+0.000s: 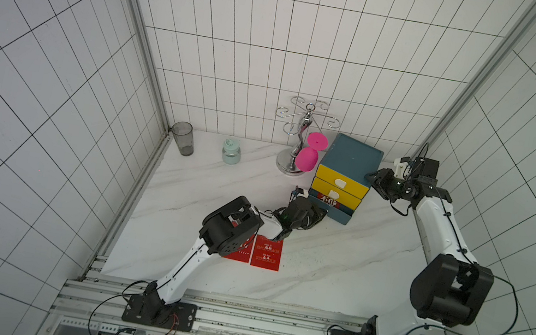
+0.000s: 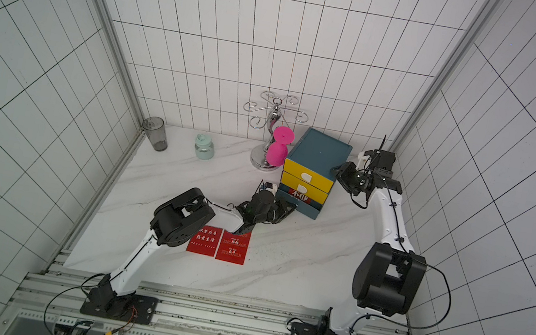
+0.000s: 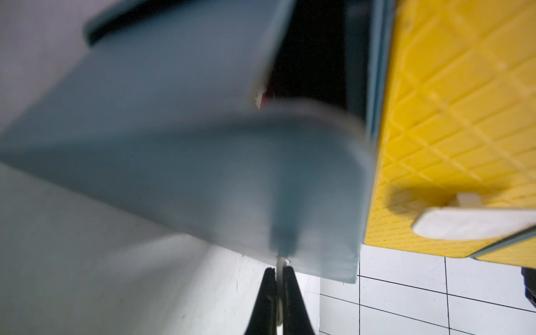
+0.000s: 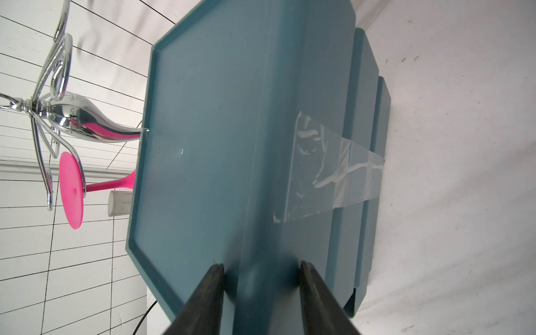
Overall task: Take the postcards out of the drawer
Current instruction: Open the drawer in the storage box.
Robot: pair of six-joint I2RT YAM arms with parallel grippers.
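Had the left gripper [image 3: 280, 270] pinched shut on the thin white handle [image 3: 280, 262] of the bottom drawer [image 1: 340, 215], low on the cabinet [image 1: 352, 155] front. Had the right gripper [image 4: 261, 265] clamped astride the cabinet's top right edge, seemingly as a brace. Saw one postcard [image 1: 328, 199] inside that partly open drawer and two more postcards [image 2: 203, 239] [image 2: 233, 247] side by side on the table [image 1: 335, 262], well out in front of the cabinet. Probably called for a straight, level pull away from the cabinet front, slow enough not to slip off so thin a tab. Needed a firm brace against the cabinet sliding. Wanted the whole card bared before any reach.
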